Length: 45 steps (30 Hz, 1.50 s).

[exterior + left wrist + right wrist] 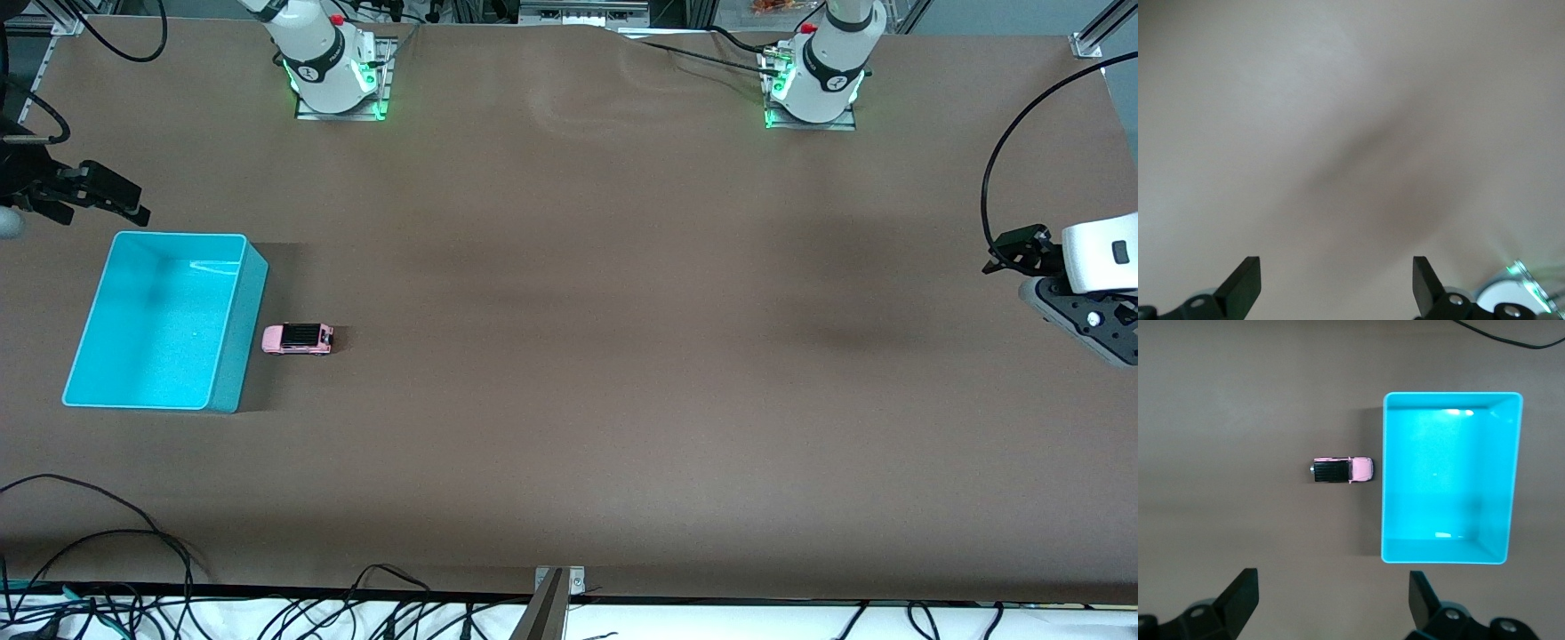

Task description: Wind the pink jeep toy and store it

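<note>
The pink jeep toy (298, 339) stands on its wheels on the brown table, just beside the long wall of the cyan bin (245, 342), toward the right arm's end. In the right wrist view the pink jeep toy (1341, 470) and the cyan bin (1384, 480) show from above, a small gap between them. My right gripper (1333, 588) hangs open and holds nothing, high over the table edge near the bin's corner (96, 203). At the left arm's end my left gripper (1336, 273) waits open over bare table (1013, 253), with nothing between its fingers.
Nothing lies inside the bin. The two arm bases (336, 80) (813, 84) stand at the table's edge farthest from the front camera. Loose black cables (107, 551) lie along the edge nearest it. A wide stretch of brown table (622, 356) runs between jeep and left gripper.
</note>
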Tool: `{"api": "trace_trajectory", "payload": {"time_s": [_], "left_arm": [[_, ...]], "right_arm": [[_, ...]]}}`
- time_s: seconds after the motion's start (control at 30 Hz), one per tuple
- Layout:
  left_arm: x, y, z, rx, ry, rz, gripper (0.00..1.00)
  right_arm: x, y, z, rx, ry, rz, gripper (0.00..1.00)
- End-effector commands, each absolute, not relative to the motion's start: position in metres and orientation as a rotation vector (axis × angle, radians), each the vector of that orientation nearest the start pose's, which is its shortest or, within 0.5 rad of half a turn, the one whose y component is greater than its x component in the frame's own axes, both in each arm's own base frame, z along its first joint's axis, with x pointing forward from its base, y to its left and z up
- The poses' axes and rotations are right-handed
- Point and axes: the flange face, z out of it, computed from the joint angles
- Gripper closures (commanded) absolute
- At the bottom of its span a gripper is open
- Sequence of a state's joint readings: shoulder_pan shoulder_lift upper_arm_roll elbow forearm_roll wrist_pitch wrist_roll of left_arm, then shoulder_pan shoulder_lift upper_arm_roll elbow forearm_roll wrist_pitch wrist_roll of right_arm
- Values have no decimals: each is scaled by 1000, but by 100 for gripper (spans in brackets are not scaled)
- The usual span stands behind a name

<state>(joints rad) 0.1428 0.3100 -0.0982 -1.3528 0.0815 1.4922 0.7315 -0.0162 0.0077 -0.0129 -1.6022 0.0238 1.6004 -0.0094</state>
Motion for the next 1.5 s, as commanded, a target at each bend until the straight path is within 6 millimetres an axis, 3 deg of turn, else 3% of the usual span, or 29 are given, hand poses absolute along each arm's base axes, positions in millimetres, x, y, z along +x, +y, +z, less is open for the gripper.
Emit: {"api": "trace_trajectory", "payload": {"time_s": [0.0, 0.3, 0.63, 1.0, 1.47], "left_arm": [[603, 40, 539, -2979, 929, 172, 0], [568, -6, 541, -3032, 621, 97, 0], [554, -37, 560, -3171, 440, 53, 0], [534, -50, 597, -3182, 349, 103, 0], [535, -56, 602, -3177, 364, 131, 0]], "right_arm": [[557, -13, 615, -3120, 36, 16, 0], [557, -13, 615, -3118, 39, 19, 0], [558, -14, 614, -3120, 41, 19, 0], [557, -8, 614, -3120, 103, 20, 0], [565, -13, 595, -3120, 87, 74, 0]]}}
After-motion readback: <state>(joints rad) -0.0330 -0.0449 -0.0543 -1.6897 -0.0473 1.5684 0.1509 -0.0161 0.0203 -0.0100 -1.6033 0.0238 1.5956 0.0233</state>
